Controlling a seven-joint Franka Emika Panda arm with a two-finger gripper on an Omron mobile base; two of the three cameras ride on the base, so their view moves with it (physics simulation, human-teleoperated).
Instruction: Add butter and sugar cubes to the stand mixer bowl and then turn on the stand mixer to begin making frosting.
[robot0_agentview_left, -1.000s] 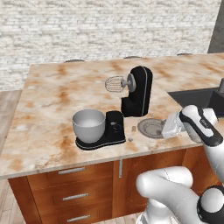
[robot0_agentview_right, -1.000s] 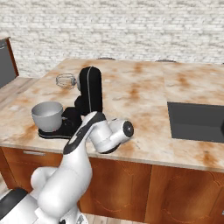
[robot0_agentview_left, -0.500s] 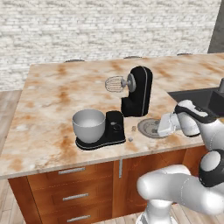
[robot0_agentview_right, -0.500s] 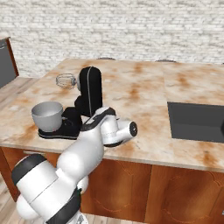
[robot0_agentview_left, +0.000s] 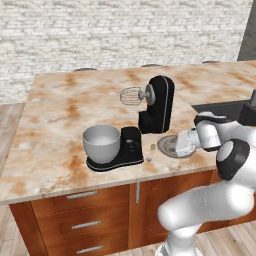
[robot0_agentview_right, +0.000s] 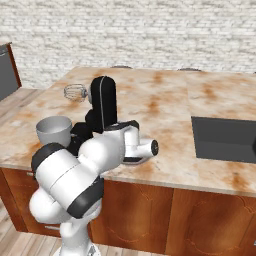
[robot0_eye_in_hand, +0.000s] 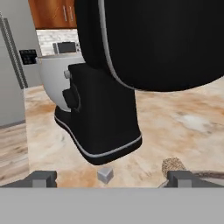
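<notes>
claw (robot0_eye_in_hand: 112, 178): we see it released, low over the counter (robot0_agentview_left: 55, 125), holding nothing
cube (robot0_eye_in_hand: 105, 174): small, grey, on the counter ahead of the fingertips, near the stand mixer (robot0_agentview_left: 157, 102)
stand mixer bowl (robot0_agentview_left: 101, 143): on the base

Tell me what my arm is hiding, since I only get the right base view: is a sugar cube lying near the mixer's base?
Observer: Yes. The hand view shows a small grey cube on the counter, just off the corner of the stand mixer base.
Operator: Is the gripper ready for it?
Observer: The gripper is open wide; the cube lies ahead, in line with the gap, untouched.
Operator: Anything else close by?
Observer: In the left base view, a flat grey plate lies right of the mixer, partly behind the hand.
</notes>
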